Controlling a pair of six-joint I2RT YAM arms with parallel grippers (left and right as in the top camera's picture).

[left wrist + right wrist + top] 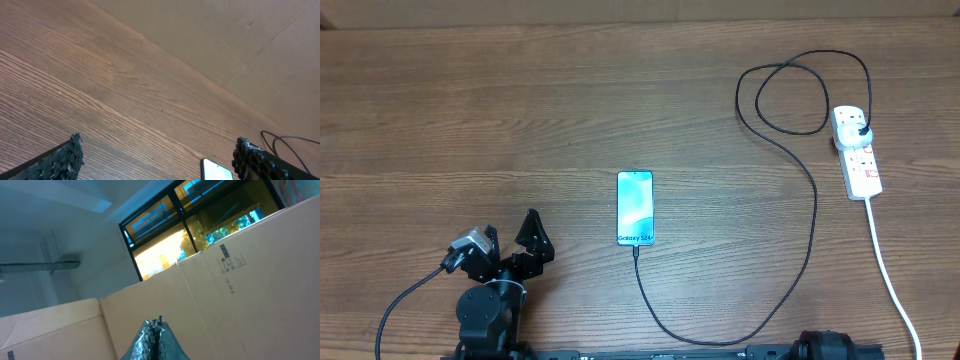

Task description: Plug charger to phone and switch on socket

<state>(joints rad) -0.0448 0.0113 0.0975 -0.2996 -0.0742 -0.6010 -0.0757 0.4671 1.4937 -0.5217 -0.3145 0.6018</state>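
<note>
charger (810, 230) looks plugged into phone (634, 207) and socket (865, 175), so your left gripper (510, 228) rests back, jaws released; right gripper (156, 327) jaws clenched.

The phone (634, 208) screen is teal and white, the table (500, 110) brown wood grain. The charger (815, 215) is black, the socket (857, 152) white (small red switch marks).

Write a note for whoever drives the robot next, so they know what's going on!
Left gripper open, empty, at the front left of the table.
Right gripper shut, empty, aimed up off the table.
Phone mid-table, screen up; socket far right.
Done, it seems: charger tip meets the phone's near edge, its plug sits in the socket.
Left: can't tell if the socket is switched on, so check.
</note>
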